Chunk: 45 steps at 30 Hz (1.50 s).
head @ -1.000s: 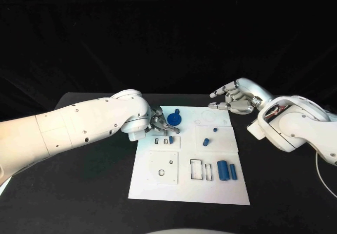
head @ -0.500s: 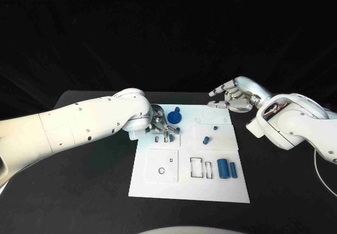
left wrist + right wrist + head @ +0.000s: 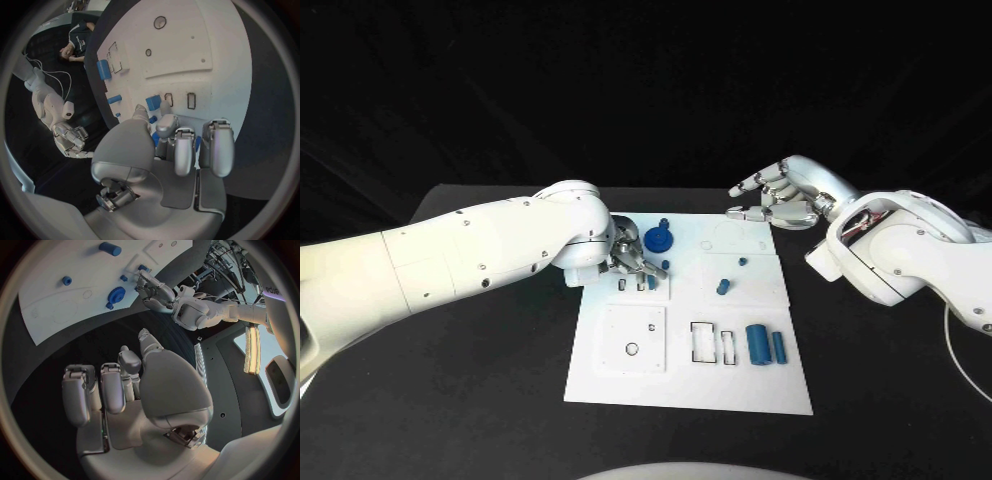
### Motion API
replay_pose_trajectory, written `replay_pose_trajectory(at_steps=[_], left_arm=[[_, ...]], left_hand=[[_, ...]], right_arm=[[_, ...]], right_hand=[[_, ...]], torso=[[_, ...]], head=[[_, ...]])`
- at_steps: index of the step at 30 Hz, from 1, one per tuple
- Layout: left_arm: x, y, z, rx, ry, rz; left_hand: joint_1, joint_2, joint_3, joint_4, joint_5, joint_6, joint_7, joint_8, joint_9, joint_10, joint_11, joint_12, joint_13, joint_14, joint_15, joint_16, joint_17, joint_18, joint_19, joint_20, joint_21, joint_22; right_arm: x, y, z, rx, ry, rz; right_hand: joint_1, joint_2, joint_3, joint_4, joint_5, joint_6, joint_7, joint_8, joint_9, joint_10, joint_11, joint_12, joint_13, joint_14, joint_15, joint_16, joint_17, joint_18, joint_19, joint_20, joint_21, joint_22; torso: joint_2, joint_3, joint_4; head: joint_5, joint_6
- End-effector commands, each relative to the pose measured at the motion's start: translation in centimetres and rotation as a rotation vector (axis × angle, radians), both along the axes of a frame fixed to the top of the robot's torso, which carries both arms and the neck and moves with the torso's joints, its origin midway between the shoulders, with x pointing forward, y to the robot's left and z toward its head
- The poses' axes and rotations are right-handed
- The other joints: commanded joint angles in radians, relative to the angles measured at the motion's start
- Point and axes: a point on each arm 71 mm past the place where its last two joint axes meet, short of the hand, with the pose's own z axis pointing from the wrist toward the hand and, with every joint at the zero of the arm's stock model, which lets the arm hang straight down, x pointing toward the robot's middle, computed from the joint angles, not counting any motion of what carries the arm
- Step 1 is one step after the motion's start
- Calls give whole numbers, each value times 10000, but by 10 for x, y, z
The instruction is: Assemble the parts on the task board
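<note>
The white task board [image 3: 689, 385] lies mid-table. My left hand [image 3: 629, 258] hangs over its far-left corner, fingers [image 3: 217, 150] curled down. Its thumb tip sits against a small blue block [image 3: 153, 103] beside two narrow slots [image 3: 630, 286]. A round blue part [image 3: 659, 240] lies just past the hand and shows blue between its fingers. A small blue peg [image 3: 741, 264] and a short blue piece [image 3: 723, 289] sit mid-board. A blue cylinder [image 3: 759, 346] and a blue bar [image 3: 777, 348] lie to the right. My right hand [image 3: 783, 200] hovers off the far-right corner, fingers curled, holding nothing.
The board has a square plate with holes [image 3: 635, 340] and two rectangular cut-outs [image 3: 714, 345] on its near half. Black table [image 3: 459, 400] surrounds the board on all sides. My white left forearm [image 3: 459, 255] crosses the table's left side.
</note>
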Motion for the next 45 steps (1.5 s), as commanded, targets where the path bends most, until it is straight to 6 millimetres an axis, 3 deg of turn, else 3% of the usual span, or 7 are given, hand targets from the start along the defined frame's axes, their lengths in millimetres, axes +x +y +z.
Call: replay_pose_trajectory(at_steps=[1, 12, 29, 33, 42, 43, 45], left_arm=[[-2, -3, -1, 120, 120, -223], [-2, -4, -1, 105, 116, -243], [-4, -6, -2, 161, 261, -437], [-4, -6, -2, 92, 312, -408], [-4, -6, -1, -40, 286, -327], [-4, -6, -1, -54, 284, -321], [-4, -5, -1, -106, 270, -286]], left_hand=[[147, 21, -6, -51, 48, -41, -39, 33, 18, 46, 15, 43, 6, 1052, -49, 30, 2634, -56, 305, -61, 28, 1067], [618, 220, 252, -229, 117, -81, -41, -5, 179, 34, 12, 51, 20, 1052, -51, 30, 2634, -57, 301, -64, 29, 1084], [902, 266, 466, -392, 115, -102, -39, -60, 263, 17, 12, 38, 14, 1052, -49, 30, 2634, -61, 304, -61, 38, 1111], [1190, 386, 727, -560, 121, -118, -63, -119, 297, 3, -7, 20, 4, 1052, -63, 30, 2634, -64, 308, -69, 47, 1134], [2611, 782, 2402, -1516, 188, -368, -141, -506, 266, -168, -103, -174, -101, 1052, -167, 30, 2634, -50, 269, -168, 17, 1101], [2745, 739, 2679, -1640, 217, -412, -121, -564, 253, -204, -92, -217, -124, 1052, -166, 30, 2634, -48, 260, -177, 8, 1087], [2674, 368, 3593, -1772, 499, -424, -42, -688, 252, -250, -24, -322, -197, 1052, -109, 30, 2634, -48, 245, -138, -3, 1077]], right_arm=[[0, 2, -1, -140, 23, 99], [0, 3, -1, -132, 26, 107], [0, 4, -2, -123, 33, 140], [0, 5, -2, -123, 36, 153], [1, 5, -2, -124, 44, 174], [1, 5, -2, -125, 45, 175], [1, 5, -2, -127, 49, 177]], right_hand=[[-114, 4, -53, -3, 56, 17, 40, -26, 8, -82, -11, -35, -17, 576, -65, -48, 458, -39, 118, -41, -36, 1279], [-106, 10, -58, -3, 66, 18, 39, -27, 8, -95, -11, -62, -37, 572, -65, -63, 439, -32, 100, -40, -51, 1252], [-106, 10, -58, -3, 66, 18, 39, -27, 8, -95, -11, -62, -37, 572, -65, -63, 439, -32, 100, -40, -51, 1252], [-100, 14, -60, -4, 73, 18, 39, -28, 8, -95, -12, -60, -36, 571, -66, -66, 437, -31, 97, -40, -53, 1248], [-92, 21, -64, -4, 82, 18, 38, -30, 8, -95, -12, -57, -34, 570, -66, -70, 434, -30, 94, -40, -57, 1243], [-92, 21, -64, -4, 82, 18, 38, -30, 8, -95, -12, -57, -34, 570, -66, -70, 434, -30, 94, -40, -57, 1243], [-92, 21, -64, -4, 82, 18, 38, -30, 8, -95, -12, -57, -34, 570, -66, -70, 434, -30, 94, -40, -57, 1243]], torso=[[4, 1, 1], [1, 2, -3], [5, 2, 8], [2, 3, 10], [4, 5, -3], [6, 5, -4], [10, 4, -7]], head=[[-3, -7], [-5, -28], [-24, -102], [-24, -125], [-26, -141], [-26, -146], [-27, -150]])
